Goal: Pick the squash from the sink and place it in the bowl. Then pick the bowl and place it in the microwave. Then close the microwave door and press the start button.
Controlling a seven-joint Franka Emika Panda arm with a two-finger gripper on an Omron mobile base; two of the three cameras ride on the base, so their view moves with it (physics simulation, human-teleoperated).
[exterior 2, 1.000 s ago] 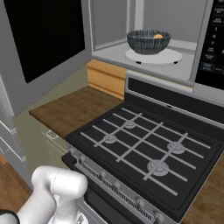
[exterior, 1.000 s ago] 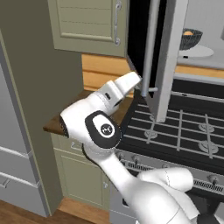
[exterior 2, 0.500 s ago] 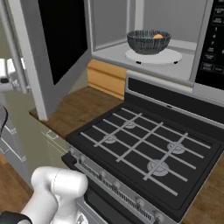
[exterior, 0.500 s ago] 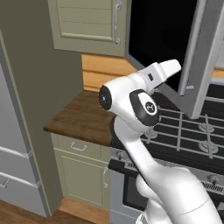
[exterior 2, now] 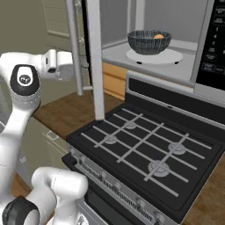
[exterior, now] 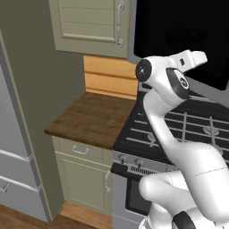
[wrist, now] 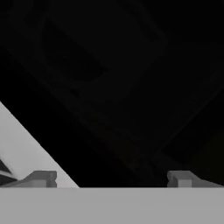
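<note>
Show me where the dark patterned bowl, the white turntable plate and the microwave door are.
dark patterned bowl [exterior 2: 148, 43], right base view, outer wall
white turntable plate [exterior 2: 172, 56], right base view, bare rim
microwave door [exterior 2: 94, 66], right base view, light grey edge

1. Door [exterior: 188, 36]: black glass fills upper right, swung across view.
2. Arm [exterior: 165, 112] rises from lower right; hand [exterior: 190, 60] up against the glass.
3. Stove [exterior: 179, 129] below, grates visible.
4. Wood counter [exterior: 91, 118] left of stove.
5. Beige cabinet [exterior: 87, 22] above counter.

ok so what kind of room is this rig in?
A home-style kitchen, rendered. A gas stove sits under an open microwave holding a bowl, with a wooden counter and beige cabinets beside it.
</note>
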